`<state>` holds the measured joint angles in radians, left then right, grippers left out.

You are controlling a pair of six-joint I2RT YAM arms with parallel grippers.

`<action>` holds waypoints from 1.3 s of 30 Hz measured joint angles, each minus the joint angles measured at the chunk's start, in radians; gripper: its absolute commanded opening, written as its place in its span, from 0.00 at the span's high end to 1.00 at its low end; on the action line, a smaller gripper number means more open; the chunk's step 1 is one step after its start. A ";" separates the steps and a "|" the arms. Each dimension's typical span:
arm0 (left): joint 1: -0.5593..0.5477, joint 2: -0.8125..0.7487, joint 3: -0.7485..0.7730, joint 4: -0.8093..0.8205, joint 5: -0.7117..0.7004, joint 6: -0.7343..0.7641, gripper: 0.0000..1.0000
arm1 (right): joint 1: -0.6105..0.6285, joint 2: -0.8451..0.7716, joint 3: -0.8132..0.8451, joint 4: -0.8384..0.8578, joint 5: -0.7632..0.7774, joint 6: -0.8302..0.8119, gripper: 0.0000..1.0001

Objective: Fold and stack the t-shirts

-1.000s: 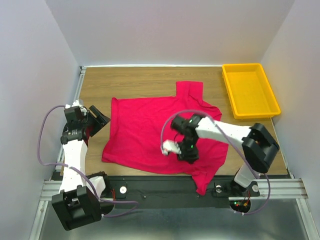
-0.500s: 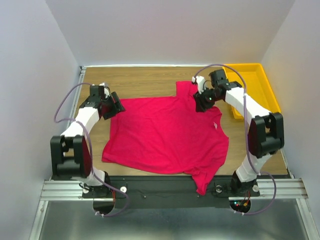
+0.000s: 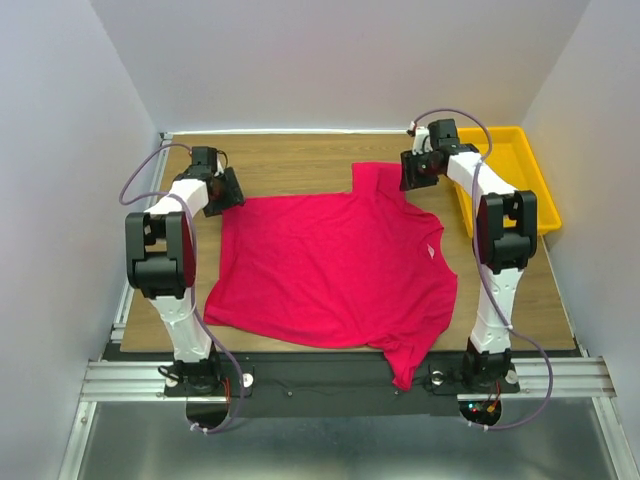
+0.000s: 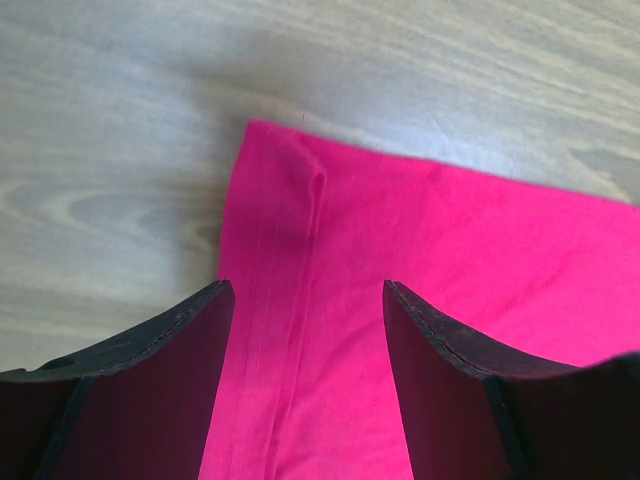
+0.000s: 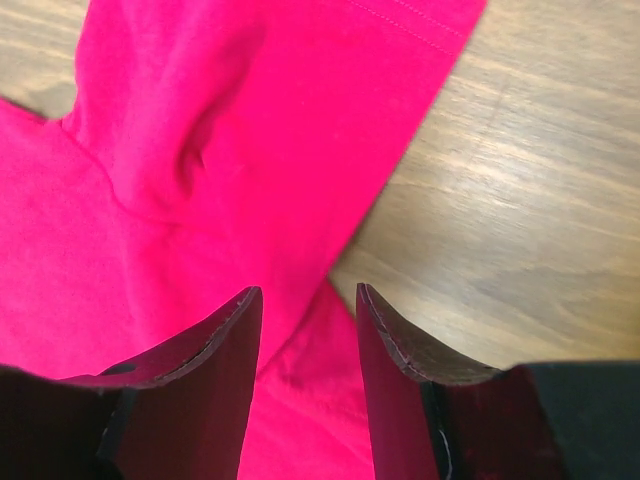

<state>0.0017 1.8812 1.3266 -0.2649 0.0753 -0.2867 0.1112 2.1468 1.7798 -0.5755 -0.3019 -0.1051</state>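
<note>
One crimson-pink t-shirt (image 3: 330, 270) lies spread flat on the wooden table, with a small white label (image 3: 432, 251) near its right side. My left gripper (image 3: 228, 190) hovers open at the shirt's far left corner. In the left wrist view the hemmed corner (image 4: 290, 220) lies below the spread left gripper (image 4: 305, 285). My right gripper (image 3: 410, 172) is open at the far right sleeve (image 3: 380, 180). In the right wrist view the right gripper (image 5: 308, 290) straddles the cloth edge (image 5: 330, 260) beside bare wood.
A yellow tray (image 3: 510, 185) stands at the back right, just behind the right arm. One sleeve (image 3: 405, 365) hangs over the table's front edge. Bare wood (image 3: 290, 155) shows behind the shirt, and walls enclose the table on three sides.
Both arms have swung from the near and middle area out to the shirt's far corners, the left to the far left hem, the right to the far right sleeve.
</note>
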 measured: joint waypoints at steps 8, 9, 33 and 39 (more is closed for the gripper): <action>0.000 0.114 0.126 -0.026 -0.012 0.025 0.31 | 0.002 0.109 0.053 0.006 -0.019 0.075 0.51; 0.000 0.126 0.137 -0.032 -0.016 0.027 0.32 | 0.002 0.119 0.052 0.005 -0.020 0.084 0.52; 0.013 0.233 0.406 -0.156 -0.159 0.115 0.80 | -0.006 0.186 0.292 0.008 0.061 0.087 0.99; 0.042 0.298 0.442 -0.163 -0.146 0.135 0.48 | -0.010 0.245 0.315 0.011 0.069 0.039 0.62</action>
<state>0.0441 2.1788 1.7687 -0.4278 -0.0704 -0.1513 0.1017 2.3913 2.0949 -0.5644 -0.2325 -0.0658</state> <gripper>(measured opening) 0.443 0.228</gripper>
